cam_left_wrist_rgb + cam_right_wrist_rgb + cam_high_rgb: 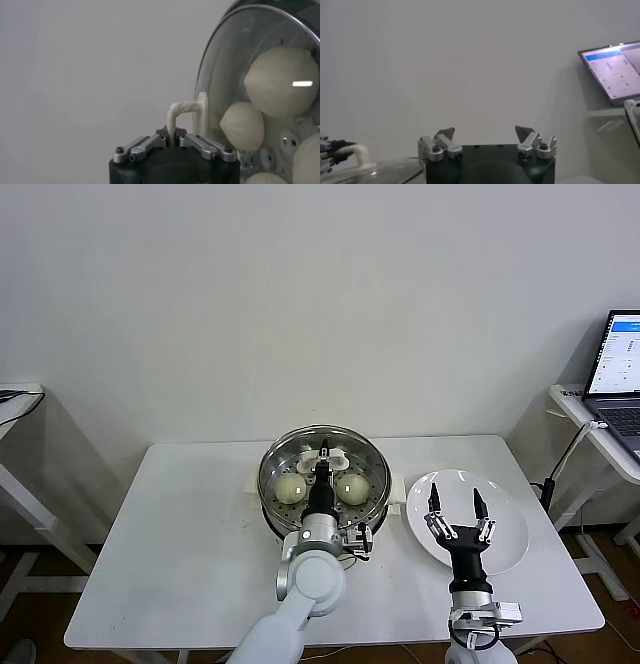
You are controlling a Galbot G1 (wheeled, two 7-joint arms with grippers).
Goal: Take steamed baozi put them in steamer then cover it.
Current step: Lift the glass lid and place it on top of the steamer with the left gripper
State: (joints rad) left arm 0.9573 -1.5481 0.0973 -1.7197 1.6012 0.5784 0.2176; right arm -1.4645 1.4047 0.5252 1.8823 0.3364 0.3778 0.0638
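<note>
Head view shows the left tool [323, 456] pinching the lid [300, 446] by its handle [333, 452], directly over the steamer [375, 506] holding the buns [291, 488]; the right tool [459, 514] hovers wide over the plate [510, 529].

White wall [300, 304], white table [180, 554] (laptop [622, 369] aside)

You had a white table [190, 524] under everything, with a white plate [505, 519] at its three o'clock side. Off at two o'clock an open laptop [622, 369] sat on a side desk [590, 429], apparently with a cable [560, 474] hanging.
</note>
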